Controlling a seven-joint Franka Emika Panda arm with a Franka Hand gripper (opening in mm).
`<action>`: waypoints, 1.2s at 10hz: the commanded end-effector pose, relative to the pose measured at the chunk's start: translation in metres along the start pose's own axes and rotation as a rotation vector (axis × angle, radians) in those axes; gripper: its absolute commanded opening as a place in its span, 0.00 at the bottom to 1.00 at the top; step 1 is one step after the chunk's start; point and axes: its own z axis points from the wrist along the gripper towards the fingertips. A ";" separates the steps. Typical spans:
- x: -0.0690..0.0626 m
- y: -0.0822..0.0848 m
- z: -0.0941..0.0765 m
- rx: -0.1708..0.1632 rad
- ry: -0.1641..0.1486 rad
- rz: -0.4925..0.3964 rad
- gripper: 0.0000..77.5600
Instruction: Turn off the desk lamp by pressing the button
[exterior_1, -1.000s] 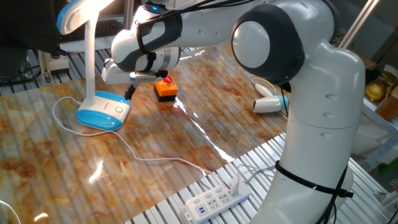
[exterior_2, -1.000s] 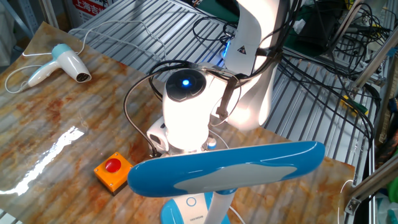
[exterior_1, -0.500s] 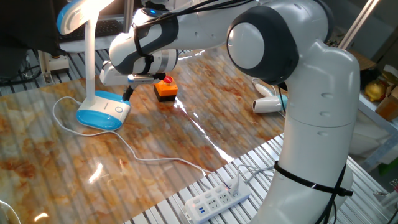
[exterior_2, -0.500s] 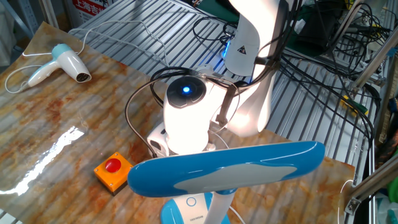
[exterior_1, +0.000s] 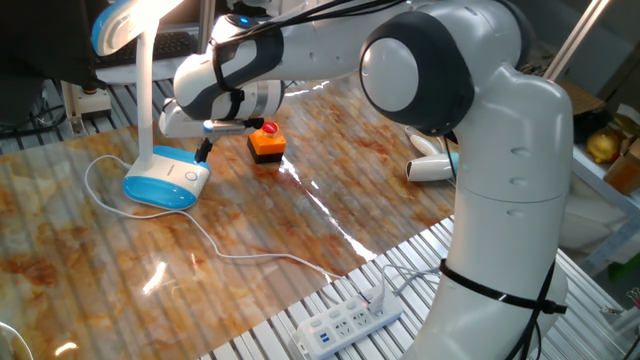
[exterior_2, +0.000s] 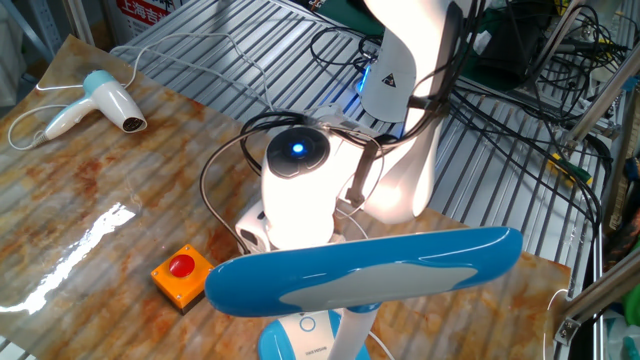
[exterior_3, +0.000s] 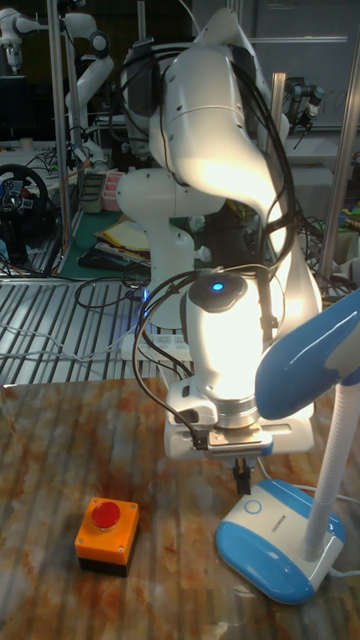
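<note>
The desk lamp stands at the left, with its oval blue-and-white base (exterior_1: 165, 180), slim white neck (exterior_1: 144, 90) and blue-backed head (exterior_1: 122, 22); it is lit and throws light on my wrist. The button (exterior_3: 252, 507) is a faint ring on the base's white top, also seen as the button (exterior_2: 308, 324) in the other fixed view. My gripper (exterior_1: 203, 153) hangs just above the base's right end, its dark fingers together with no gap. In the tall view the gripper (exterior_3: 241, 483) points down, its tips a short way above the button. The lamp head (exterior_2: 370, 265) hides the fingers in the other fixed view.
A red push-button on an orange box (exterior_1: 267, 143) sits just right of the gripper. A white-and-blue hair dryer (exterior_1: 435, 167) lies at the far right. The lamp's thin cord (exterior_1: 230, 256) runs across the table to a power strip (exterior_1: 350, 320) at the front edge.
The arm has shifted slightly left, but the gripper has hardly moved over the lamp base. The lamp stays lit.
</note>
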 end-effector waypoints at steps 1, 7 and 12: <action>-0.002 0.001 0.000 -0.005 -0.014 0.002 0.00; -0.006 0.004 0.011 -0.016 -0.020 0.003 0.00; -0.003 0.007 0.026 -0.030 -0.025 0.003 0.00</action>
